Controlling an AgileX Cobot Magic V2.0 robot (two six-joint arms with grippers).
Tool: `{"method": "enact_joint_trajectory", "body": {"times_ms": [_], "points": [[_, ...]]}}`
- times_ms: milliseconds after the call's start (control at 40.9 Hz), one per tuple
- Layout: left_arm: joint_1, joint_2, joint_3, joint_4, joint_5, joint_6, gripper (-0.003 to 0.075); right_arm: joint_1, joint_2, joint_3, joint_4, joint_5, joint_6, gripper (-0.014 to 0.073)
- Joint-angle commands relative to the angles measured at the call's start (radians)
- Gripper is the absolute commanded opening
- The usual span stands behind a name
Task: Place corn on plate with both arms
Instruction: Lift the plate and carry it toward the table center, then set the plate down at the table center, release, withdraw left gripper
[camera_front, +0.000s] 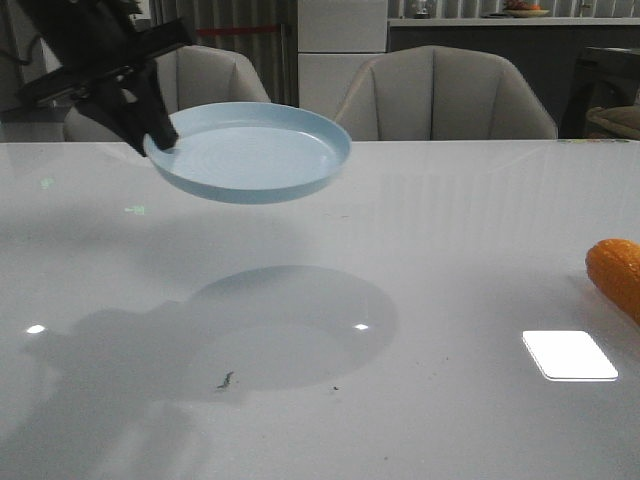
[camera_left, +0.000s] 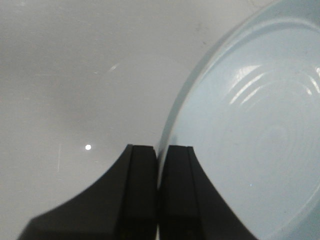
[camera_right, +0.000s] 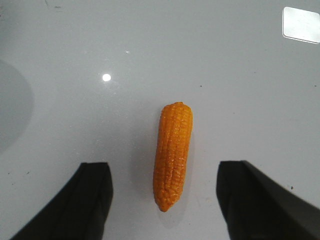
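Gripping the plate (camera_front: 250, 152) by its rim, the left fingers (camera_left: 159, 165) hold it aloft as a target; the corn (camera_right: 173, 155) is on the tabletop (camera_front: 450, 250), well below the spread right fingers (camera_right: 97, 200).

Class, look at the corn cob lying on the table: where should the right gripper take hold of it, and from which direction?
Grip the corn across its thick middle, coming straight down from above. It lies flat on the table, lengthwise below the open right gripper fingers, so they would close on its long, rounded sides.
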Motion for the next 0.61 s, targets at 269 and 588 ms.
{"method": "enact_joint_trajectory", "body": {"times_ms": [269, 588], "points": [[-0.166, 0.031, -0.033, 0.014, -0.036, -0.007, 0.0086, -0.001, -0.011, -0.035, 0.002, -0.064, -0.009, 0.0551], [-0.2, 0.105, -0.031, 0.038, 0.002, 0.024, 0.01, -0.001, -0.011, -0.035, 0.002, -0.063, -0.009, 0.0551]]}}
